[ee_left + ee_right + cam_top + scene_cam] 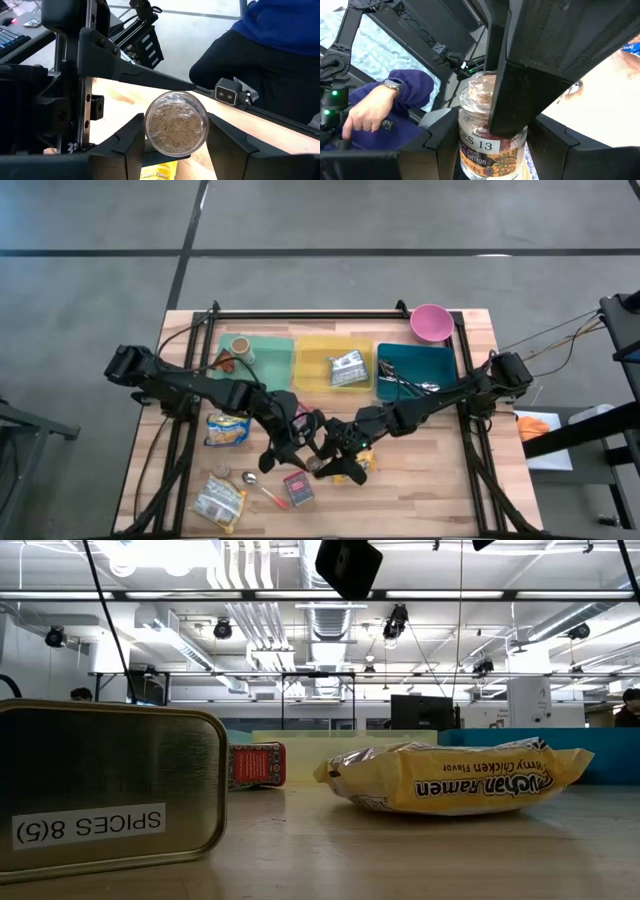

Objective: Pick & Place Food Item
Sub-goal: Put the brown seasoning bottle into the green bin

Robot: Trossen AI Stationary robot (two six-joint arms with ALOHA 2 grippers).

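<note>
A small glass spice jar (pixel 487 135) with a label and grainy contents is held up over the middle of the table, between both grippers. In the left wrist view its round end (pixel 176 126) faces the camera. My left gripper (pixel 303 438) comes from the table's left and my right gripper (pixel 340 445) from the right; they meet there, each shut on the jar. A yellow packet (pixel 362 467) lies on the table under them. My left gripper pinches the jar's round glass wall (pixel 148 131) between its two fingers, one on each side, looking along the jar's length. The jar is clear of the table. My right gripper pinches the jar's labelled lower body (pixel 465 150) between its two fingers, across the jar; the left gripper's finger (pixel 520 95) covers part of the jar.
A ramen packet (pixel 227 430), a second packet (pixel 220 502), a red box (pixel 298 489) and a spoon (pixel 262 485) lie near left. Green (pixel 262 370), yellow (pixel 312 350) and teal (pixel 440 355) trays and a pink bowl (pixel 431 323) stand at the back. A person's hand (pixel 367 112) shows beyond the table.
</note>
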